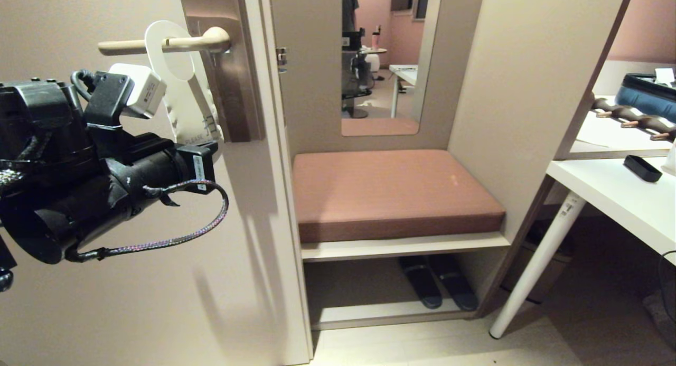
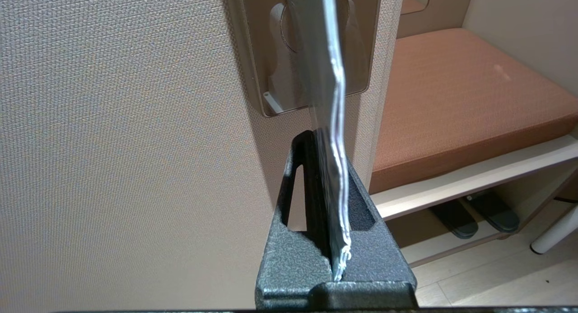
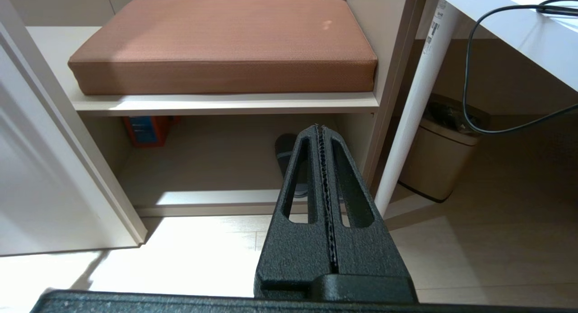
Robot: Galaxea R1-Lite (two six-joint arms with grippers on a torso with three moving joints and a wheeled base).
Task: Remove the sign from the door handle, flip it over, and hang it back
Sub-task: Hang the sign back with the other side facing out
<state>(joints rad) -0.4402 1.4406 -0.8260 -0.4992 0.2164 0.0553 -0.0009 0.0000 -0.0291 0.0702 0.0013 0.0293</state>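
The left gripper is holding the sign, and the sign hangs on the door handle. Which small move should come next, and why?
Probably open the left gripper and let the sign hang on the door handle. The left gripper is shut on its lower end, and the handle passes through its hole, so it can be let go.

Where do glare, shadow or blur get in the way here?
Left wrist view: glare streaks the sign's edge, close and blurred. Head view: the left arm casts a soft shadow on the door. Right wrist view: the floor washes out.
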